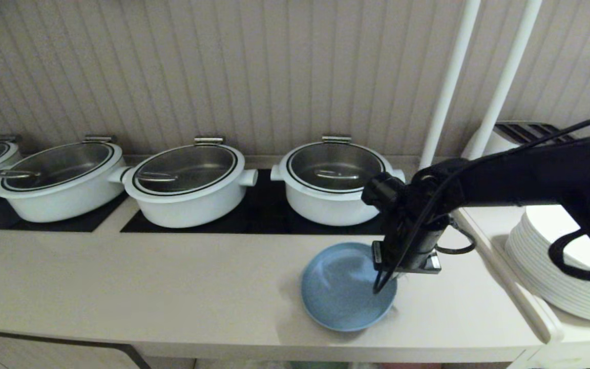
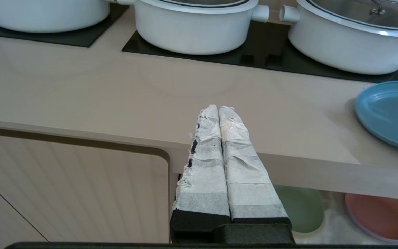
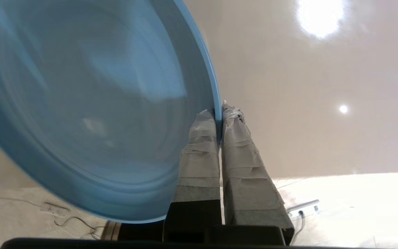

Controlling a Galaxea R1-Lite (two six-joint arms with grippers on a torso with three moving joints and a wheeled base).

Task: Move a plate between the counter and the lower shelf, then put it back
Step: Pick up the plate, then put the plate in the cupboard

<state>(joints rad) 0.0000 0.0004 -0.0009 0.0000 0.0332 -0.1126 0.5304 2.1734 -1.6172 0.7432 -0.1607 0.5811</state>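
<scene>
Fingers of the right gripper (image 3: 218,112) are pinching the rim of the small round light-blue matte plate (image 1: 343,294) above the long beige counter (image 1: 136,287); keeping it level is advisable.

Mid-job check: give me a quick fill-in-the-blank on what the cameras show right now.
1. The right pincer is shut on the rim of the ____ plate.
2. The left pincer, holding nothing, is ____.
3. On the lower shelf, a green plate lies beside a ____ one.

Missing words: blue; shut; pink
</scene>
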